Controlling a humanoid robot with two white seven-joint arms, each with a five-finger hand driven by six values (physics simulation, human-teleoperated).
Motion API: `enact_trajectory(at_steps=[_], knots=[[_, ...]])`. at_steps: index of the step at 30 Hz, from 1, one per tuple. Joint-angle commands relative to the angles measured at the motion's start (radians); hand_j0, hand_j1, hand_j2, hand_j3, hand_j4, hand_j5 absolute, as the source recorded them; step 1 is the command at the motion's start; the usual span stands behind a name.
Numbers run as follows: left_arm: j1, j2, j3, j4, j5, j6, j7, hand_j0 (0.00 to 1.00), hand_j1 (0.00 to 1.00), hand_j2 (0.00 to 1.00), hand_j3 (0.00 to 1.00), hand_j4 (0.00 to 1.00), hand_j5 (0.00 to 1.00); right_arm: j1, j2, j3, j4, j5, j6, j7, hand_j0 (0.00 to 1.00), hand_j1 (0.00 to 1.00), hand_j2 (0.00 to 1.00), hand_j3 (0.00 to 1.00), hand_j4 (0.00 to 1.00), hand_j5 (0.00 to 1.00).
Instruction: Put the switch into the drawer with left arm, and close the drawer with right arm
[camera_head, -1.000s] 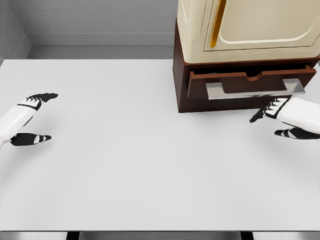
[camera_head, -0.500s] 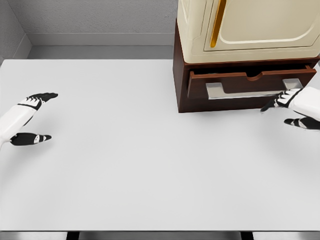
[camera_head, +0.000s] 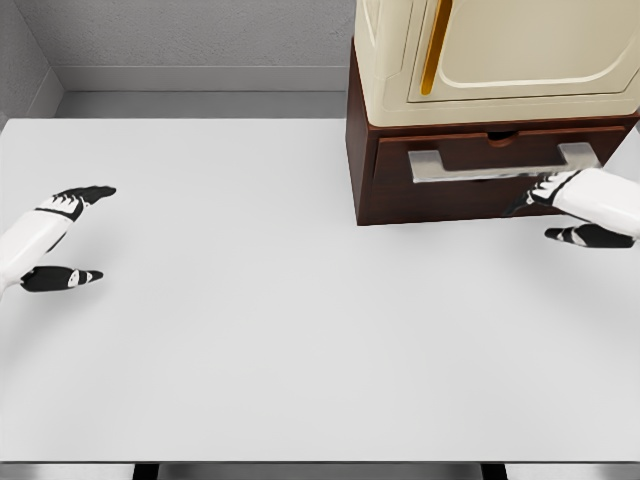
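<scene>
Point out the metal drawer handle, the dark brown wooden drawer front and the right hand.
metal drawer handle (camera_head: 500, 172): head view, middle of the silver bar.
dark brown wooden drawer front (camera_head: 455, 196): head view, panel below the bar.
right hand (camera_head: 560, 195): head view, middle of the hand.

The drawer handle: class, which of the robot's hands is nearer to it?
Right. The right hand sits against the drawer front just below the drawer handle; the left hand rests far across the table, open.
</scene>
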Motion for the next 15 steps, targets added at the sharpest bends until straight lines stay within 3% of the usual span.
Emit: enact_trajectory(at_steps=[1,15], knots=[[0.002,0.001,0.0,0.0,0.009,0.002,0.0,1.0,1.0,1.0,1.0,1.0,1.0,-0.002,0.005,0.005,0.014,-0.004,0.002,0.004,0.7,0.7,0.7,0.7,0.7,0.7],[0.002,0.001,0.0,0.001,0.009,0.002,0.0,1.0,1.0,1.0,1.0,1.0,1.0,-0.012,0.017,0.007,0.034,0.001,0.002,0.009,0.71,0.71,0.71,0.71,0.71,0.71]])
